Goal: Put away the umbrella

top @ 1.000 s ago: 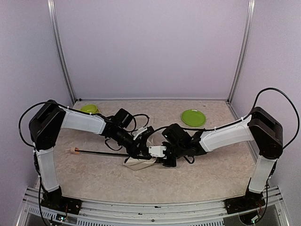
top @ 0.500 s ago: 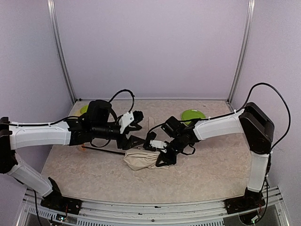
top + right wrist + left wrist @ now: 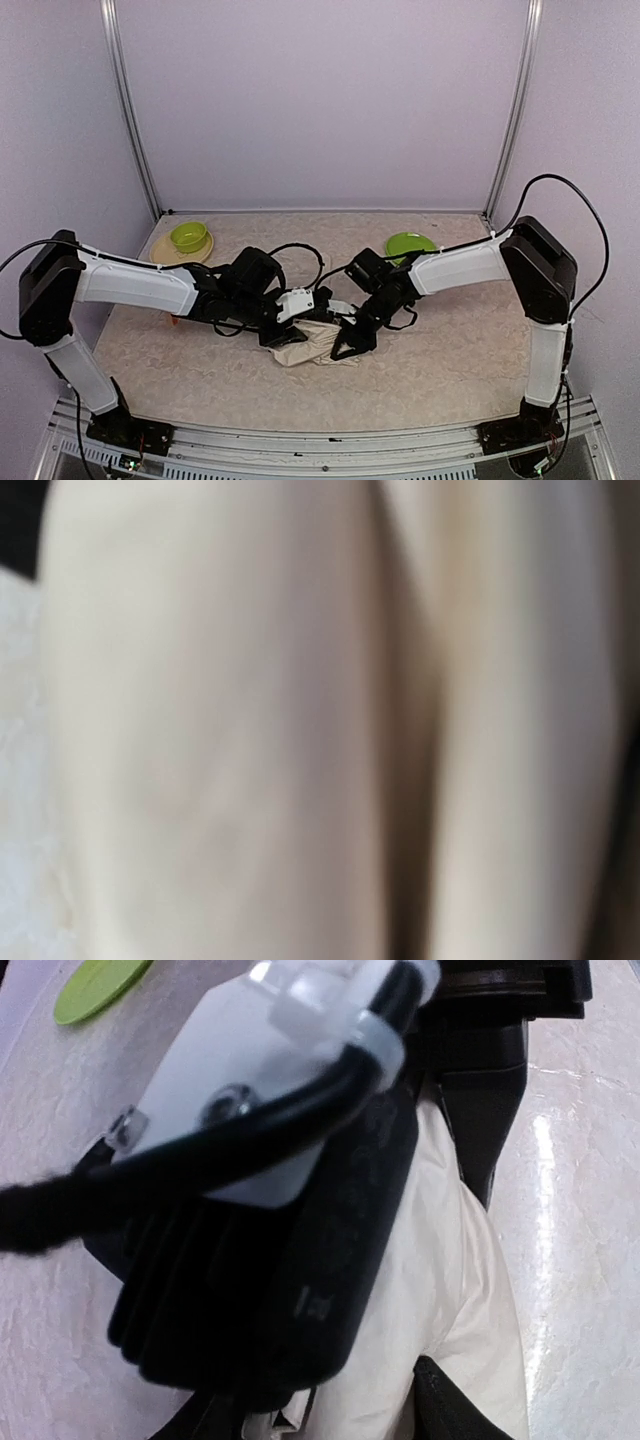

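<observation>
Progress looks partial: the umbrella lies at lower centre of the top view as a loose cream bundle on the desk, its canopy collapsed but crumpled, not rolled tight or strapped. Its shaft and handle I cannot make out, since the left arm crosses where they would lie.

Both arms meet over the bundle. The left gripper sits at its upper edge, and in the left wrist view its fingers stand either side of a fold of fabric; whether they bite on it I cannot tell. The right gripper is down against the bundle's right end (its own camera shows only blurred cream cloth), so its state I cannot tell either.

No sleeve, bin or stand shows, only a green plate and a green bowl on a tan plate near the back. I judge that gathering, tightening and stowing remain.
</observation>
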Action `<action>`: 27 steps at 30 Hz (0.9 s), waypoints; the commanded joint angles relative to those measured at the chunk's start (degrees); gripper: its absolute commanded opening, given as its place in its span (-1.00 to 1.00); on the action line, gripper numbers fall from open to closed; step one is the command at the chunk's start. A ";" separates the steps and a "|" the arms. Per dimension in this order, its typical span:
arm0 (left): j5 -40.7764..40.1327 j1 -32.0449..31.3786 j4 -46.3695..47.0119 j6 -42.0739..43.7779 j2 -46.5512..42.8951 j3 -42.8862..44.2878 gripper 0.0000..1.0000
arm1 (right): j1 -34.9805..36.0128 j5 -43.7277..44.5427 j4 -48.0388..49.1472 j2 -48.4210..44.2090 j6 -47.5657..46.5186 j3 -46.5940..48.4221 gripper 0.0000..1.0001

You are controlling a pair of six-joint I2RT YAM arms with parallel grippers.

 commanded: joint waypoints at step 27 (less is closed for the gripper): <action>-8.47 -8.73 -2.98 14.22 7.63 2.78 0.65 | -4.75 -11.50 -14.32 12.47 8.47 4.67 -0.87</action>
